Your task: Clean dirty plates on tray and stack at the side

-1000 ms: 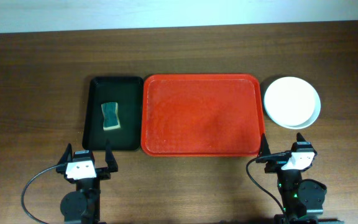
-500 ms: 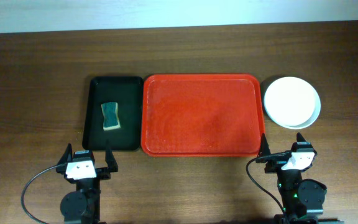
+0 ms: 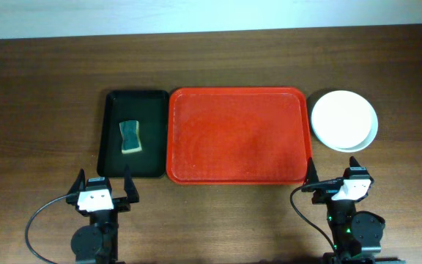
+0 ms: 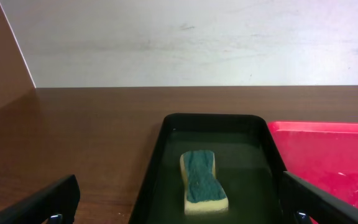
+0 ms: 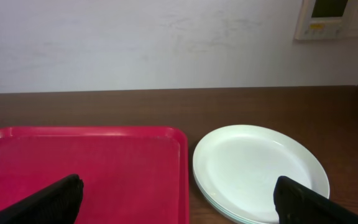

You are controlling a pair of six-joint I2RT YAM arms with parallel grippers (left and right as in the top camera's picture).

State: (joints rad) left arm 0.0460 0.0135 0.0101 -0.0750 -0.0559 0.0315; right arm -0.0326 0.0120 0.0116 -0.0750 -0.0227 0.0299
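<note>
Red tray [image 5: 86,165] lies bare on the left, its right rim just beside a stack of plates [image 5: 260,168] on the brown table [image 5: 166,106]. The top plate is white and looks clean; there are maybe two more under it, the edges are hard to count. Right gripper [image 5: 179,205] jaws are spread wide, with dark tips in both lower corners. White wall [image 5: 135,43] behind, a wall panel [image 5: 334,17] at top right.

table [image 3: 50,88]: wood grain, matt
tray [image 3: 233,136]: red plastic, finely textured
black tray [image 3: 112,110]: glossy plastic
sponge [image 3: 130,137]: foam, rough top
plates [image 3: 343,119]: smooth, glossy
</note>
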